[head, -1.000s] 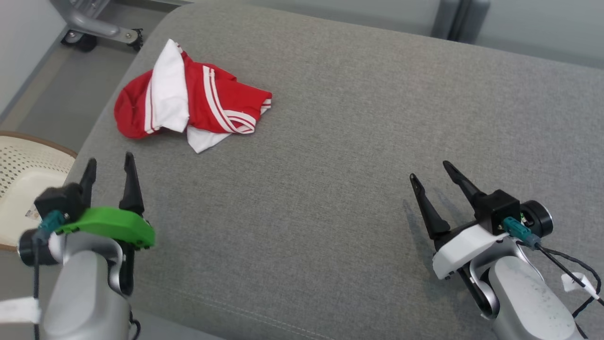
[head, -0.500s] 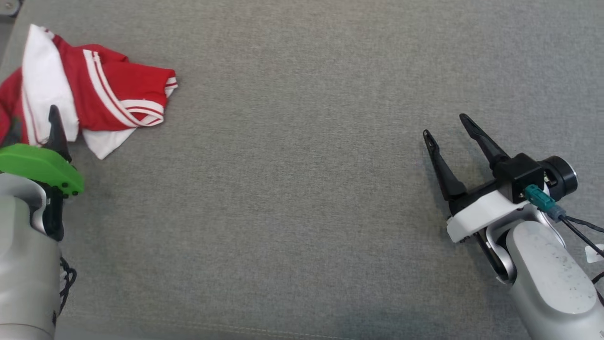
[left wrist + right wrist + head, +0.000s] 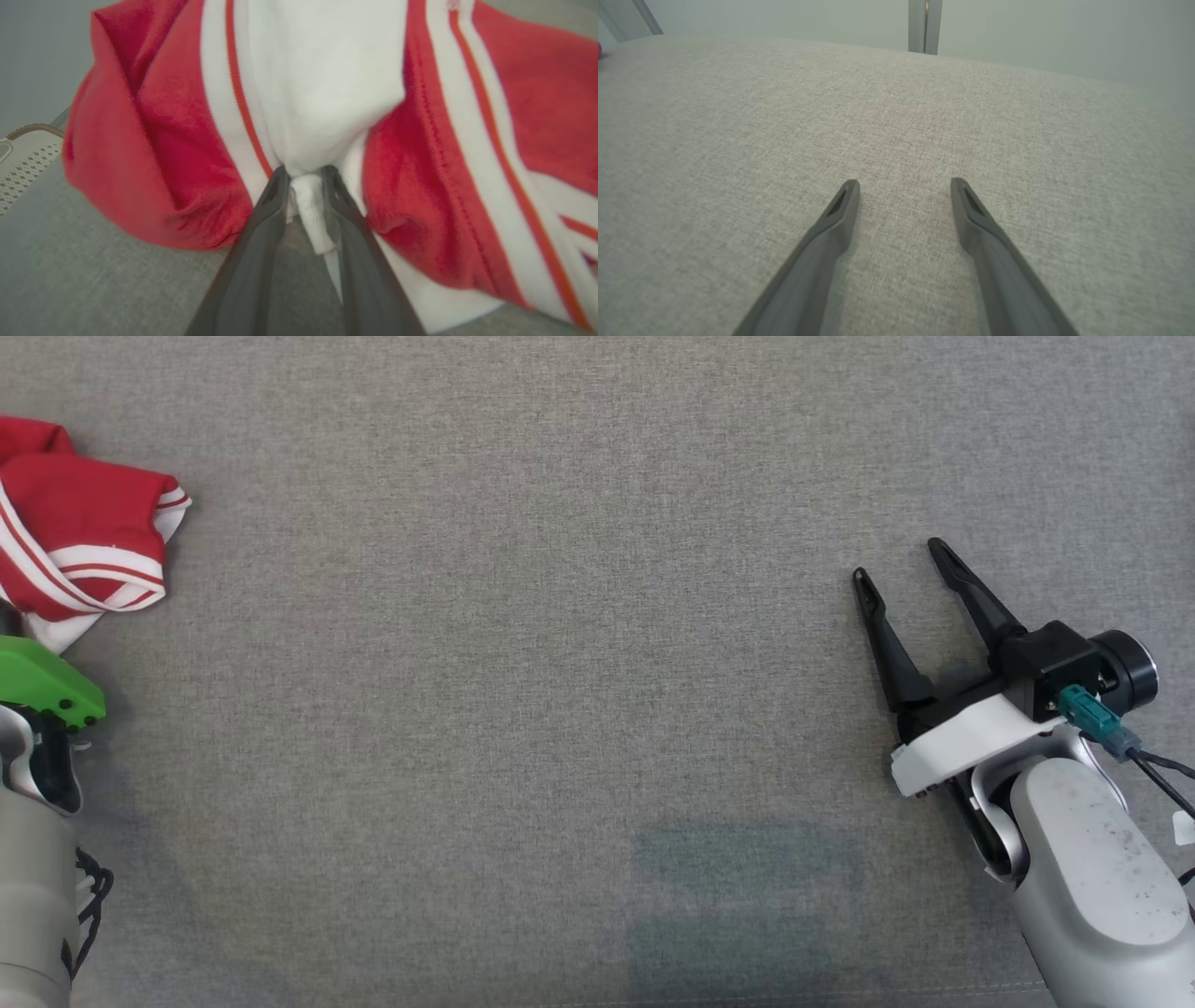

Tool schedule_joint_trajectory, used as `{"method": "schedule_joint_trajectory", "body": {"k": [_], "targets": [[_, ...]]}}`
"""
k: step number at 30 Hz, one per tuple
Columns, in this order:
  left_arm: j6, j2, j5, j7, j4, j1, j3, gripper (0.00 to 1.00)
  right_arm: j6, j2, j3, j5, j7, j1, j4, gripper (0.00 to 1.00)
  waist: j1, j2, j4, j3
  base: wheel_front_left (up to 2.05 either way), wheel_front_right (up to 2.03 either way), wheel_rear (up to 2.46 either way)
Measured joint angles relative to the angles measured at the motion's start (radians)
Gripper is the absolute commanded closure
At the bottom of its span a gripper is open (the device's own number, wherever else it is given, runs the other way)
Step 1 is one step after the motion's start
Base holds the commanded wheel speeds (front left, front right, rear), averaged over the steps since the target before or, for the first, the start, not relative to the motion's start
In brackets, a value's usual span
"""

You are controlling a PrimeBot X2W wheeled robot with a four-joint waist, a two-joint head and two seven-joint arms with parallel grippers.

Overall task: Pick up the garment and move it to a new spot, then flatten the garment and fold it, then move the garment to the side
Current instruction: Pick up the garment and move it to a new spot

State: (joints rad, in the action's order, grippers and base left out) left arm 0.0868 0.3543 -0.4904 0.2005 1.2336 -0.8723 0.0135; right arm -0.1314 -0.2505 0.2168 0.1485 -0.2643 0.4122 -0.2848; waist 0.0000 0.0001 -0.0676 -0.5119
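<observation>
The garment (image 3: pixel 420 140), a crumpled red piece with white panels and stripes, lies on the grey cushion (image 3: pixel 560 663); in the head view the garment (image 3: pixel 84 532) sits at the far left edge. My left gripper (image 3: pixel 303 179) has its two dark fingers pinched on a white fold at the garment's near edge. Its green wrist cover (image 3: pixel 42 681) shows just below the garment in the head view, with the fingertips out of frame. My right gripper (image 3: pixel 901 560) stands open far to the right, low over bare cushion, with nothing between its fingers (image 3: pixel 845 200).
A pale perforated basket rim (image 3: pixel 23 154) shows beyond the cushion's left edge. A wall and a metal post (image 3: pixel 925 23) stand behind the cushion's far edge. Bare grey fabric stretches between the two arms.
The head camera has tilted down and swung right, so the scene slid left. My left gripper reached the garment and closed on its white fold. The right gripper stayed open.
</observation>
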Motion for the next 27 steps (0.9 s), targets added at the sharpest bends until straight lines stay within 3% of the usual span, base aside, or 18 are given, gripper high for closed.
{"method": "schedule_joint_trajectory", "body": {"k": [4, 9, 13, 21, 27], "targets": [[0.019, -0.014, 0.021, 0.035, -0.016, -0.002, -0.045, 1.0, 0.0, 0.015, -0.006, 0.01, 0.0, -0.002, -0.009, 0.0, 0.0, -0.0001, 0.011, 0.01, 0.0, 0.0, 0.0], [0.038, -0.095, 0.053, 0.057, -0.106, -0.005, -0.128, 1.0, 0.0, 0.044, 0.006, 0.023, 0.0, -0.008, -0.026, 0.0, 0.0001, -0.0001, 0.009, 0.043, 0.0, 0.0, 0.0], [0.042, -0.16, 0.051, 0.06, -0.26, 0.006, -0.214, 1.0, 0.0, 0.071, 0.018, 0.033, 0.0, -0.014, -0.037, 0.0, 0.0001, 0.0, 0.009, 0.075, 0.0, 0.0, 0.0], [0.042, -0.241, -0.014, 0.062, -0.528, 0.094, -0.442, 1.0, 0.0, 0.113, 0.021, 0.052, 0.0, -0.024, -0.055, 0.0, 0.0001, -0.0001, 0.047, 0.131, 0.0, 0.0, 0.0], [0.042, -0.28, -0.082, 0.062, -0.61, 0.13, -0.606, 1.0, 0.0, 0.135, 0.001, 0.061, 0.0, -0.053, -0.062, 0.0, 0.0, 0.0, 0.106, 0.163, 0.0, 0.0, 0.0]]}}
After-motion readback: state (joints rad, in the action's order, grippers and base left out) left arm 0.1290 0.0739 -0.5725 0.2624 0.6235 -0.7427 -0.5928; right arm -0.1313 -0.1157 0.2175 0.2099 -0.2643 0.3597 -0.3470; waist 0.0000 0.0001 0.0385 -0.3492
